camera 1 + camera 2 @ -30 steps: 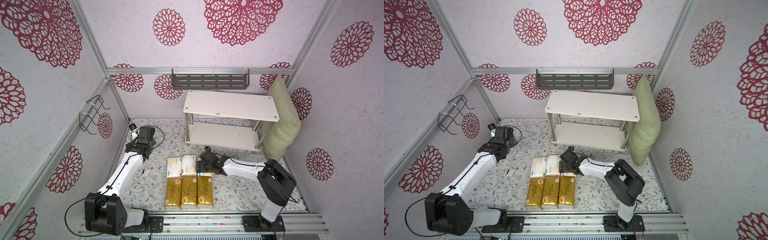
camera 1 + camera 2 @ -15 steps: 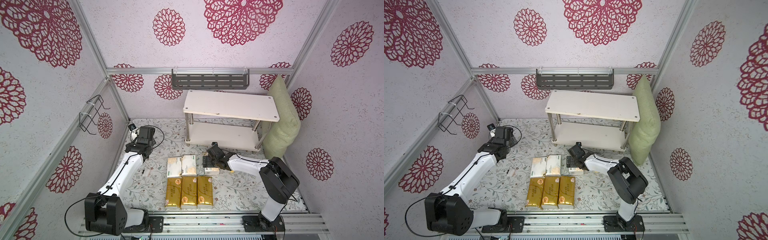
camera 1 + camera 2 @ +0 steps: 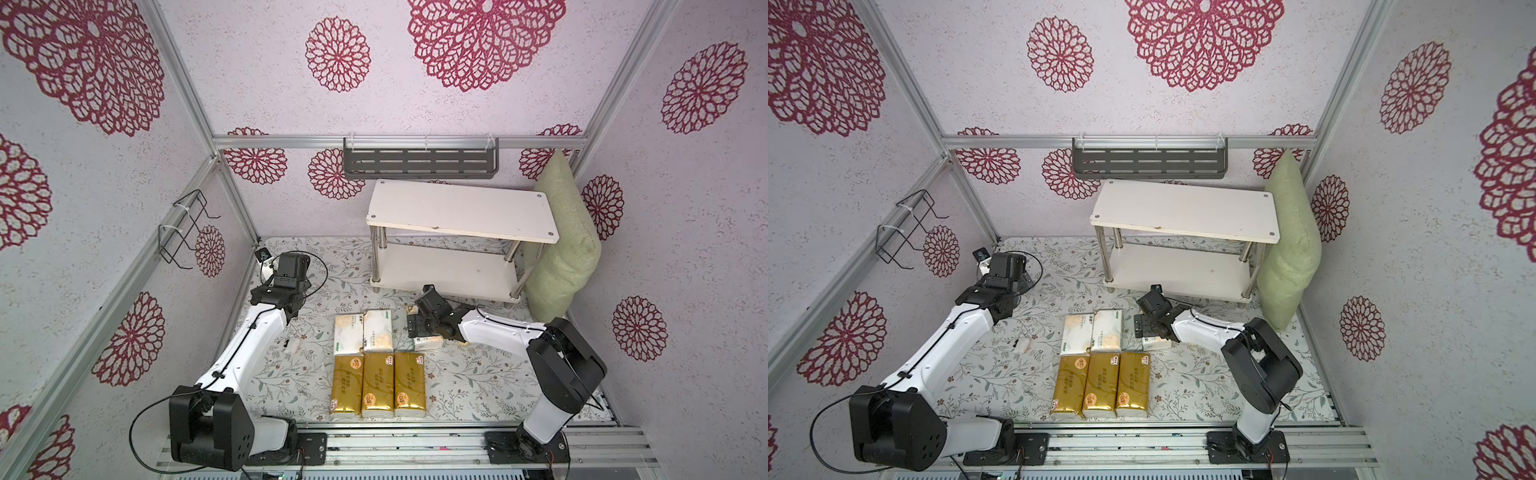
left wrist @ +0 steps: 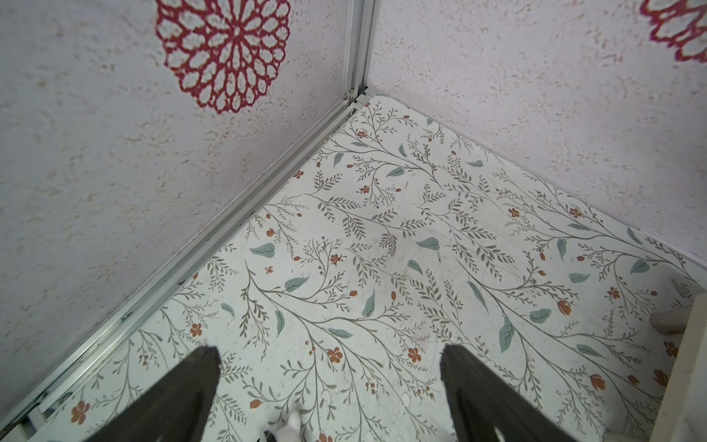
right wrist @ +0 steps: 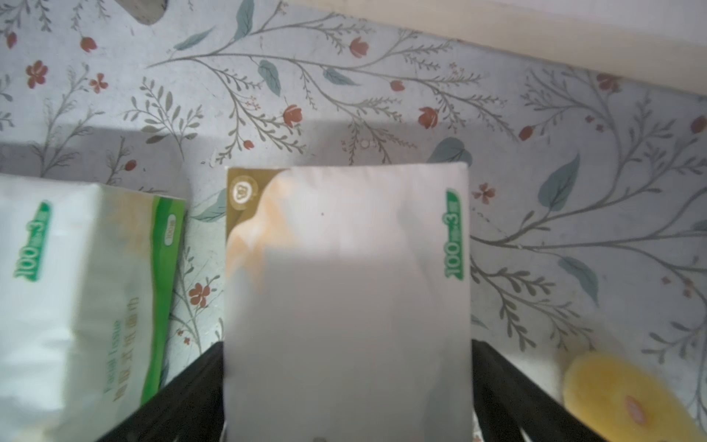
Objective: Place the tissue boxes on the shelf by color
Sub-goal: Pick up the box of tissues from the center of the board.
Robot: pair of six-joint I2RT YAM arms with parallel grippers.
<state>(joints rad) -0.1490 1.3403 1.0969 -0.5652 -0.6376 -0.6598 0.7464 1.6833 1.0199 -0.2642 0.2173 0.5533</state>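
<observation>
A white tissue pack sits between the right gripper fingers.
It lies on the flowery table, just in front of the white shelf. I cannot tell if the fingers squeeze it. Two other white packs and three gold packs lie in rows nearby. The left gripper is spread wide, holding nothing.
</observation>
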